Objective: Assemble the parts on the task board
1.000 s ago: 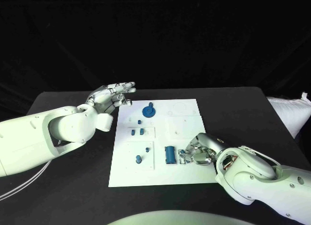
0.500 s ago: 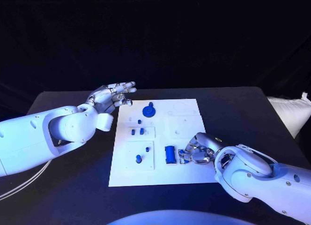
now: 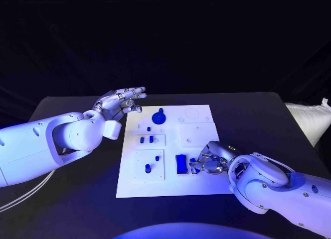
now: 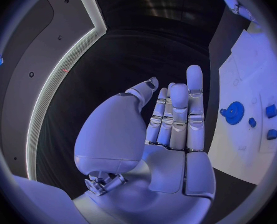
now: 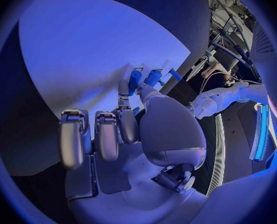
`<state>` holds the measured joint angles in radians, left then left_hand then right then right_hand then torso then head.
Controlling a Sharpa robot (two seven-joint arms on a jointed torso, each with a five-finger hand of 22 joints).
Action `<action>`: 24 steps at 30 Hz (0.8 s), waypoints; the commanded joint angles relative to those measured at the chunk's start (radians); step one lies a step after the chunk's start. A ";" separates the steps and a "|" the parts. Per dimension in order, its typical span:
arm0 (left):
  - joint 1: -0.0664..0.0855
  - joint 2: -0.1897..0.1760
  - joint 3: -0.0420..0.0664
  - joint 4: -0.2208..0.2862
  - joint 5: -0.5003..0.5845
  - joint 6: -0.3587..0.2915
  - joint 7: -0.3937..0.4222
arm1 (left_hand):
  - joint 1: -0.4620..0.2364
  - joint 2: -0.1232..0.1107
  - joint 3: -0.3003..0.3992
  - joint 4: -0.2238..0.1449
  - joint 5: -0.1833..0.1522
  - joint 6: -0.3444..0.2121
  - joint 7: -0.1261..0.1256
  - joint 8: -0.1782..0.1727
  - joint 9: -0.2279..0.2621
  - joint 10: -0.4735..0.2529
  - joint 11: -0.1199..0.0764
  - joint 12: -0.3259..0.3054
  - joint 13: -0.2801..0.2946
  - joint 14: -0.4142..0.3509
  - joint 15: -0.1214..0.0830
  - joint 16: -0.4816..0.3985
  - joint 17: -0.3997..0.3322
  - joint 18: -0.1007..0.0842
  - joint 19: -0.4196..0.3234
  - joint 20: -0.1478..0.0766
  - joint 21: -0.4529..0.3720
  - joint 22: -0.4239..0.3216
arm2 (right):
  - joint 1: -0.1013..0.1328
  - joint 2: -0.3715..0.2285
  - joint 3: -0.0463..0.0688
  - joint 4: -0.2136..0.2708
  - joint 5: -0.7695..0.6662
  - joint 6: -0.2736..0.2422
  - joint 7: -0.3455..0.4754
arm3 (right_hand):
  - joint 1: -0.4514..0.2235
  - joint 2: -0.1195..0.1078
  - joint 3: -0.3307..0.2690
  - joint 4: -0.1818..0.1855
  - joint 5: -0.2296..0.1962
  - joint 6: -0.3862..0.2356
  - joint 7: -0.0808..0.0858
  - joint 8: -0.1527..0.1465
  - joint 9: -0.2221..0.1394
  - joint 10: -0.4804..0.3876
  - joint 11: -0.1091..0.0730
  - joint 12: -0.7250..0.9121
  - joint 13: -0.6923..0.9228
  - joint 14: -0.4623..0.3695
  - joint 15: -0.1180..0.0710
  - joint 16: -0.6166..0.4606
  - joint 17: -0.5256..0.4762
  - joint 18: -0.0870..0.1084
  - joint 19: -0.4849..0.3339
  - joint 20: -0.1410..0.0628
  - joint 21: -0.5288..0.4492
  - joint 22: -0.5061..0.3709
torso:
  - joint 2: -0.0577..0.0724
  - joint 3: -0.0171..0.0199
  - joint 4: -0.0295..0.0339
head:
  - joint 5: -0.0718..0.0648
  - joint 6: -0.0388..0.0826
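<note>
A: Two hands, head view first: the right hand (image 3: 211, 162) is curled beside the long blue part (image 3: 181, 163) on the task board (image 3: 165, 186).
B: Holding it?
A: I cannot tell (maybe seating it). Left wrist view: the left hand (image 4: 166, 134) is spread and empty, probably waiting.

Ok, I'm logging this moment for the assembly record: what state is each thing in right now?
Left robot hand: raised off the table beside the board's far left corner, fingers extended, holding nothing.
Right robot hand: above the task board, fingers curled at the long blue part; grip unclear.
Long blue part: lying flat on the board.
Round blue part: lying at the board's far end, untouched.
Task board: flat on the black table.
</note>
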<state>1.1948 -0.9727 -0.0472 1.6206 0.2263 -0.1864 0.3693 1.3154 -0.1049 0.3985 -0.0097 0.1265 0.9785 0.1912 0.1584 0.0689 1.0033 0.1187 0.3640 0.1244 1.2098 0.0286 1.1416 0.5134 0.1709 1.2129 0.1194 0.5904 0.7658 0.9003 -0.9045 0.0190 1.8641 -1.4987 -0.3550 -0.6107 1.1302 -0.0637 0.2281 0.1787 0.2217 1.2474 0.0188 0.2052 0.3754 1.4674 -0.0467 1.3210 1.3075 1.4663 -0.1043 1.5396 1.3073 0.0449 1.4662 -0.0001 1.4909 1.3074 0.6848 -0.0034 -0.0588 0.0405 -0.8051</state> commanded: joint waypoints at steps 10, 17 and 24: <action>0.000 0.000 0.001 0.003 -0.022 0.028 -0.001 | -0.003 0.011 -0.002 -0.004 -0.003 -0.006 0.001 0.005 0.000 -0.007 -0.002 0.005 0.001 -0.008 0.001 0.002 -0.002 0.011 0.002 0.008 -0.003 -0.001 | -0.002 0.005 -0.002 0.000 -0.026 0.051 -0.006 | -0.050 -0.006 -0.077 0.049 -0.015 -0.010 -0.002 0.016 0.028 0.058 -0.008 0.014 0.148 0.095 -0.010 0.002 0.214 -0.019 0.062 -0.006 0.002 0.163 | 0.000 0.0002 0.0006 | 0.001 -0.002; 0.001 0.000 0.001 0.002 -0.023 0.029 -0.002 | -0.003 0.011 -0.002 -0.004 -0.003 -0.006 0.001 0.005 0.000 -0.007 -0.002 0.005 0.001 -0.008 0.001 0.002 -0.002 0.011 0.002 0.008 -0.003 -0.001 | -0.002 0.005 -0.002 0.005 -0.032 0.034 -0.003 | -0.073 -0.001 -0.137 0.091 -0.037 -0.014 -0.004 0.023 0.046 0.060 -0.010 0.017 0.152 0.095 -0.011 0.003 0.216 -0.019 0.063 -0.006 0.003 0.166 | 0.000 0.0005 0.0006 | 0.002 -0.002; 0.000 -0.001 0.001 0.000 -0.023 0.029 -0.002 | -0.003 0.011 -0.002 -0.004 -0.003 -0.006 0.001 0.005 0.000 -0.007 -0.002 0.005 0.001 -0.008 0.001 0.002 -0.002 0.011 0.002 0.008 -0.003 -0.001 | -0.002 -0.002 -0.002 0.019 -0.041 0.012 0.000 | -0.113 0.030 -0.206 0.113 -0.051 -0.017 -0.006 0.031 0.066 0.063 -0.012 0.028 0.160 0.096 -0.013 0.006 0.222 -0.021 0.066 -0.008 0.008 0.172 | 0.000 0.0006 0.0008 | 0.002 -0.001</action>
<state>1.1949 -0.9741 -0.0472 1.6200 0.2101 -0.1778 0.3634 1.3118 -0.1013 0.3985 -0.0097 0.1265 0.9770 0.1927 0.1583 0.0690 1.0006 0.1161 0.3640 0.1243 1.2099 0.0286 1.1416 0.5126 0.1710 1.2129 0.1194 0.5905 0.7659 0.8989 -0.9078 0.0172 1.8759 -1.5209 -0.3316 -0.6176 1.0282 -0.0336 0.0309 0.2916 0.1716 1.2376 0.0124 0.2322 0.4395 1.4660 -0.0513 1.3444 1.3074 1.4665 -0.1112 1.5396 1.3080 0.0449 1.4662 0.0001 1.4951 1.3080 0.6849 -0.0028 -0.0582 0.0426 -0.8071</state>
